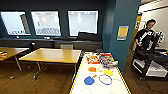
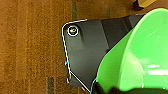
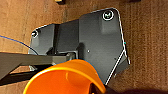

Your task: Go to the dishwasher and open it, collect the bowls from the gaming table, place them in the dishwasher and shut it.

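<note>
Closest in, the lime-green bowl point(image 2: 140, 55) loomed large in the left wrist view, hanging over the wooden floor point(image 2: 30, 50). The small orange bowl point(image 3: 62, 77) sat likewise in the right wrist view. Each seemed to be carried by its arm, probably kept low and close to ride steadily. The fingers themselves could not be made out, so whether either gripper was clamped on its bowl could not be told.

Just ahead in the head view lay the gaming table point(image 1: 120, 86), its white top edged in yellow and printed with circles, with colourful boxes point(image 1: 102, 60) at its far end. Beyond stood a wooden table point(image 1: 52, 55) and, further right, a person point(image 1: 146, 33) behind a cart point(image 1: 150, 62). Windows point(image 1: 46, 23) lined the dark back wall.
</note>
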